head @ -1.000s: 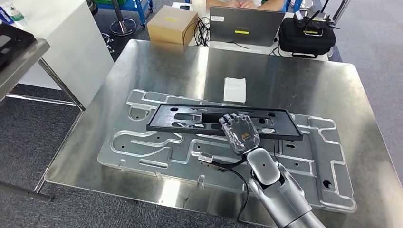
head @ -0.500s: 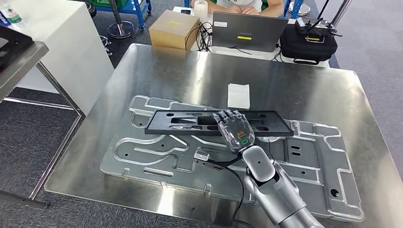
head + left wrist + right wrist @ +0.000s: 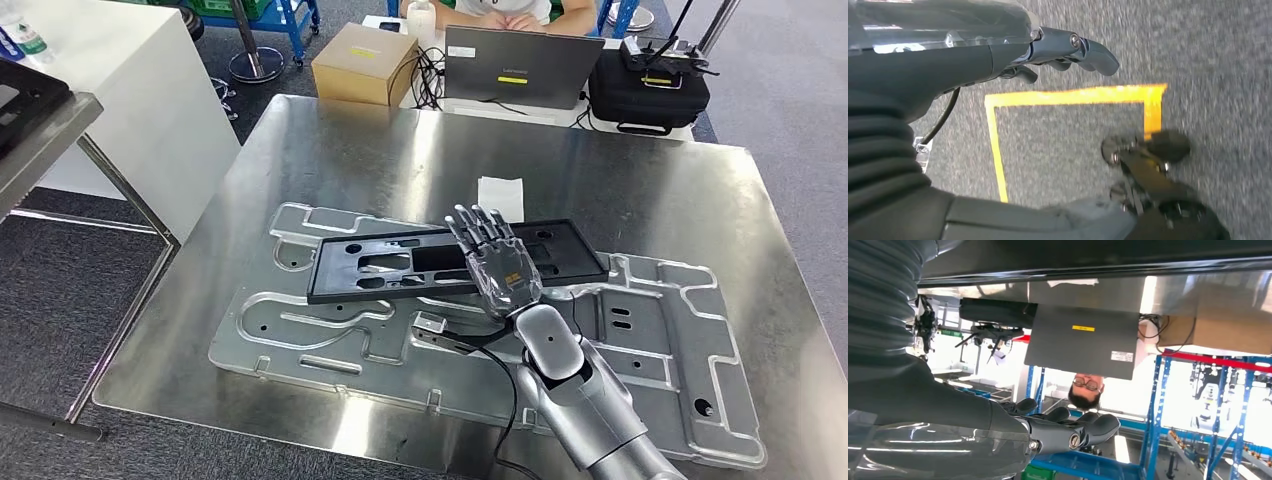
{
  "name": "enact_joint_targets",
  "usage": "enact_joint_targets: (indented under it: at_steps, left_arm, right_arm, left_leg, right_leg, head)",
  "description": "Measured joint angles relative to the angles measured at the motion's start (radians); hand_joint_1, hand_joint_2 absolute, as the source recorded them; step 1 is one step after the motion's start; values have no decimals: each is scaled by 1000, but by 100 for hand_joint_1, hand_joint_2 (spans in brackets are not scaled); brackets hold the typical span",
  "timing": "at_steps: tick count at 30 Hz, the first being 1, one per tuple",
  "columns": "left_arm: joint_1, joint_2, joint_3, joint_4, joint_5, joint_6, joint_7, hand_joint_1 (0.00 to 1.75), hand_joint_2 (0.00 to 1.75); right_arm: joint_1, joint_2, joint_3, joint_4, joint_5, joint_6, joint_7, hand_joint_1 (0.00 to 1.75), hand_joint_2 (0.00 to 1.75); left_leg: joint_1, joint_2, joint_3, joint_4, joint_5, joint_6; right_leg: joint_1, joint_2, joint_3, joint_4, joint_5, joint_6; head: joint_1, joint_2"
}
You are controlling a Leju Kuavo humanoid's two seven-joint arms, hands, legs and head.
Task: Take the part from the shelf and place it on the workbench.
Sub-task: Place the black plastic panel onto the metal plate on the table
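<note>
The right hand (image 3: 497,262) is raised with its fingers spread and straight, holding nothing, poised above the near edge of the black plastic frame part (image 3: 400,262). That part lies flat under and beyond the hand, its long axis running across the table (image 3: 640,180) from the hand's left to its right, the right end angled slightly farther away. It rests on a machined aluminium plate (image 3: 300,330). A white paper slip (image 3: 500,193) lies beyond the fingertips. The left hand (image 3: 1068,50) hangs over the grey floor, fingers open and extended, holding nothing.
</note>
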Motion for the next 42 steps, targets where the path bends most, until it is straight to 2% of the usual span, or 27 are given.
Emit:
enact_joint_targets:
  at_steps: [2,4,5,6,7,9,11,14,15,17,19,20,21,22,24,26,27,30,31,32,34,35,36,37,39,41,42]
  left_arm:
    - [0,1,1,0,2,-5,-1,0,0]
    - [1,1,3,1,8,-15,-3,0,0]
    - [2,1,5,1,12,-20,-4,0,0]
    - [2,1,8,1,15,-25,-5,0,0]
    - [3,1,10,1,17,-29,-7,0,0]
    - [2,2,14,1,19,-36,-11,0,0]
    - [0,2,16,1,19,-40,-14,0,0]
    - [1,2,18,2,20,-48,-16,0,0]
    - [1,1,18,2,20,-50,-16,0,0]
    - [0,0,19,2,20,-53,-17,0,0]
    - [-1,0,19,2,20,-54,-18,0,0]
    - [-1,0,19,2,21,-54,-18,0,0]
    - [-1,0,19,2,21,-54,-18,0,0]
    - [-1,0,19,2,21,-54,-18,0,0]
    - [-1,-1,19,2,21,-54,-18,0,0]
    - [-1,-4,19,2,20,-55,-18,0,0]
    - [-1,-5,19,2,20,-55,-19,0,0]
    - [-1,-6,19,2,20,-55,-21,0,0]
    - [0,-6,19,2,20,-55,-21,0,0]
    - [0,-6,20,2,20,-55,-21,0,0]
    - [1,-7,20,2,19,-55,-22,0,0]
    - [1,-7,20,2,19,-56,-22,0,0]
    - [1,-7,20,2,19,-56,-23,0,0]
    - [1,-8,20,2,19,-56,-23,0,0]
    - [0,-8,20,2,19,-56,-23,0,0]
    - [-3,-8,20,2,19,-55,-23,0,0]
    - [-4,-8,20,2,19,-55,-24,0,0]
  right_arm:
    - [0,2,0,0,0,-2,-2,0,175]
    - [3,3,0,2,0,-4,-4,0,175]
    - [6,3,0,2,0,-4,-5,0,175]
    - [9,3,0,3,0,-4,-6,0,175]
    - [11,3,0,3,0,-4,-6,0,175]
    - [13,3,-1,3,0,-4,-7,0,175]
    - [13,3,-1,2,0,-4,-7,0,175]
    - [13,2,-2,2,0,-4,-8,0,175]
    - [13,2,-3,1,0,-4,-8,0,175]
    - [13,2,-5,1,0,-4,-8,0,175]
    - [15,2,-8,0,0,-4,-8,0,175]
    - [16,2,-9,0,0,-4,-8,0,175]
    - [17,2,-9,0,0,-4,-8,0,175]
    - [18,2,-10,0,0,-4,-8,0,175]
    - [17,1,-11,-1,0,-4,-8,0,175]
    - [15,1,-13,-5,0,-4,-8,0,175]
    - [13,1,-14,-7,0,-4,-8,0,175]
    - [11,1,-14,-8,0,-1,-8,0,175]
    - [10,1,-15,-8,0,1,-9,0,175]
    - [10,1,-15,-8,0,3,-9,0,175]
    - [10,2,-15,-8,0,7,-9,0,175]
    - [11,2,-15,-7,0,8,-9,0,175]
    - [11,2,-15,-6,0,9,-9,0,175]
    - [12,2,-15,-6,0,10,-9,0,175]
    - [12,2,-15,-6,0,10,-10,0,175]
    - [12,1,-15,-7,0,9,-10,0,175]
    - [12,1,-15,-8,0,8,-10,0,175]
  left_leg:
    - [4,0,-30,78,-56,-10]
    - [11,0,-80,205,-124,-20]
    - [14,1,-94,245,-138,-24]
    - [17,1,-92,251,-134,-28]
    - [19,1,-70,218,-112,-30]
    - [22,1,2,89,-58,-30]
    - [19,-1,42,9,-32,-22]
    - [16,-1,37,0,-18,0]
    - [16,1,33,-2,-11,8]
    - [19,4,18,-8,6,24]
    - [17,5,-5,-8,22,29]
    - [16,6,-17,-8,30,29]
    - [15,6,-29,-8,39,29]
    - [14,6,-40,-7,47,28]
    - [13,5,-57,-7,64,23]
    - [12,4,-65,-8,80,14]
    - [12,5,-66,-10,89,8]
    - [14,3,-73,-16,102,-11]
    - [13,2,-83,-1,78,-16]
    - [14,1,-96,34,35,-20]
    - [16,1,-123,152,-71,-27]
    - [17,2,-130,212,-101,-30]
    - [18,2,-125,250,-106,-33]
    - [18,2,-104,256,-91,-34]
    - [18,2,-15,168,-51,-32]
    - [15,1,80,38,-60,-23]
    - [12,1,103,-1,-71,-16]
  right_leg:
    - [-7,-3,5,-10,10,-6]
    - [-7,-5,1,-7,12,-9]
    - [-8,-5,-3,-4,12,-9]
    - [-8,-5,-7,0,12,-8]
    - [-9,-5,-11,5,12,-8]
    - [-10,-4,-19,17,10,-1]
    - [-8,-2,-27,27,11,12]
    - [-9,0,-34,29,18,33]
    - [-11,1,-38,37,8,39]
    - [-15,2,-65,106,-58,47]
    - [-15,2,-107,234,-147,54]
    - [-15,2,-119,285,-170,56]
    - [-15,2,-115,305,-171,56]
    - [-15,2,-91,288,-154,54]
    - [-12,2,4,162,-107,42]
    - [-4,2,87,37,-92,30]
    - [0,2,104,6,-94,27]
    - [-2,0,90,-13,-68,11]
    - [-6,-2,80,-18,-53,3]
    - [-9,-4,67,-23,-37,-3]
    - [-7,-6,36,-23,-11,-9]
    - [-6,-7,20,-20,0,-9]
    - [-5,-8,4,-17,11,-8]
    - [-5,-9,-14,-11,20,-5]
    - [-6,-9,-47,4,36,1]
    - [-5,-9,-69,18,49,12]
    - [-5,-10,-73,22,55,18]
  head:
    - [-4,0]
    - [-7,0]
    - [-7,0]
    - [-7,0]
    - [-8,0]
    - [-8,0]
    - [-7,0]
    - [-7,0]
    - [-6,0]
    - [-2,0]
    - [3,0]
    - [3,0]
    - [3,0]
    - [3,0]
    - [3,0]
    - [2,0]
    - [4,0]
    - [9,0]
    - [7,0]
    - [4,0]
    - [-1,0]
    - [-1,0]
    - [-1,0]
    - [-1,0]
    - [-2,0]
    - [-1,0]
    - [-2,0]
